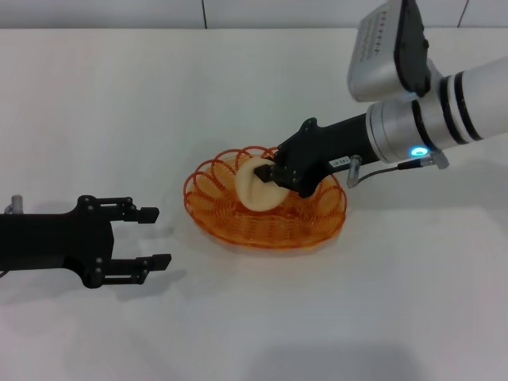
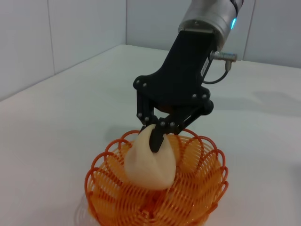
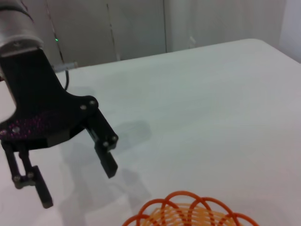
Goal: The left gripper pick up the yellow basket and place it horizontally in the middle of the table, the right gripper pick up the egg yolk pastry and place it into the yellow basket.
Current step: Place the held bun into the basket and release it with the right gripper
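The yellow basket (image 1: 317,225) lies flat in the middle of the white table (image 1: 119,103). My right gripper (image 1: 268,178) reaches into it from the right and is shut on the egg yolk pastry (image 1: 254,196), holding it tilted, low inside the basket. The left wrist view shows the same: the right gripper (image 2: 157,134) pinches the pastry (image 2: 148,165) over the basket (image 2: 106,188). I cannot tell whether the pastry touches the basket's bottom. My left gripper (image 1: 161,236) is open and empty, just left of the basket and apart from it. It also shows in the right wrist view (image 3: 79,187).
A grey wall runs along the table's far edge (image 1: 198,29). In the right wrist view only the basket's rim (image 3: 188,212) shows.
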